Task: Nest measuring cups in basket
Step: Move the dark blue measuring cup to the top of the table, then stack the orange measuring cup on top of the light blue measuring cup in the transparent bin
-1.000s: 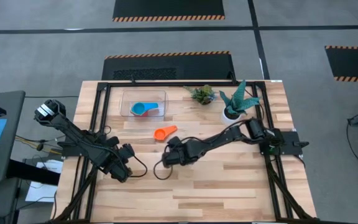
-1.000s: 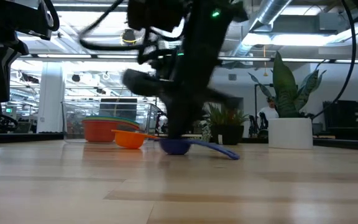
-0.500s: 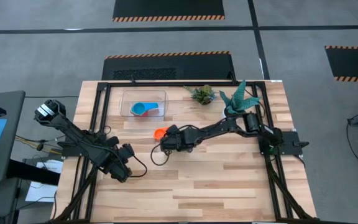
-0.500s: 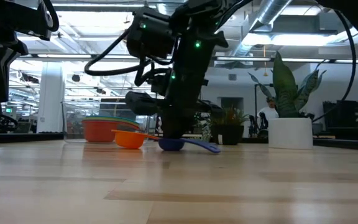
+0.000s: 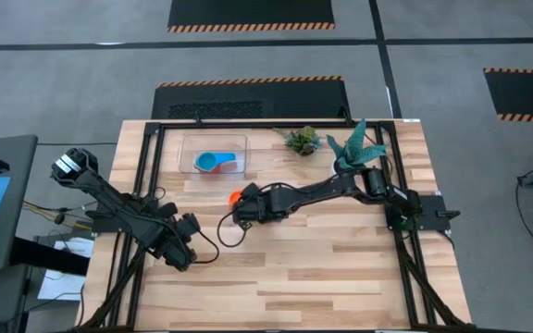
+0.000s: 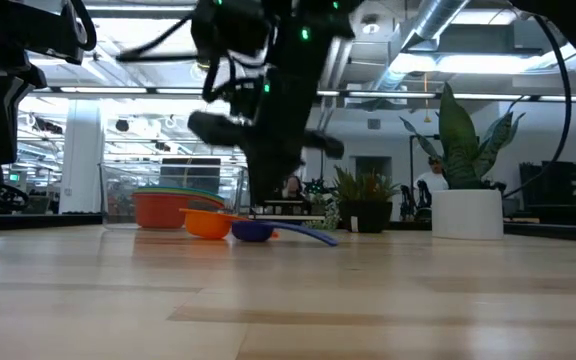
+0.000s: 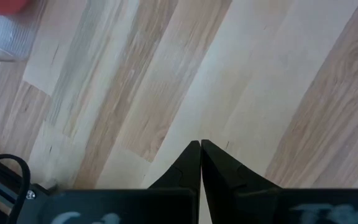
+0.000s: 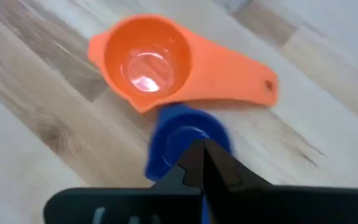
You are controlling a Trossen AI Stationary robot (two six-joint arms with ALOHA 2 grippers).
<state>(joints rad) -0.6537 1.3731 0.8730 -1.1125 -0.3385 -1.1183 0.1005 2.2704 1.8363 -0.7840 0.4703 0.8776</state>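
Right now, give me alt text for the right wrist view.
The right gripper is just above a dark blue measuring cup beside the orange measuring cup, which lies upright on the wooden table.

Your arms [image 5: 128, 211]: two, dark, jointed; looped black cables; green indicator lights; tapered black fingers [image 7: 194, 163].
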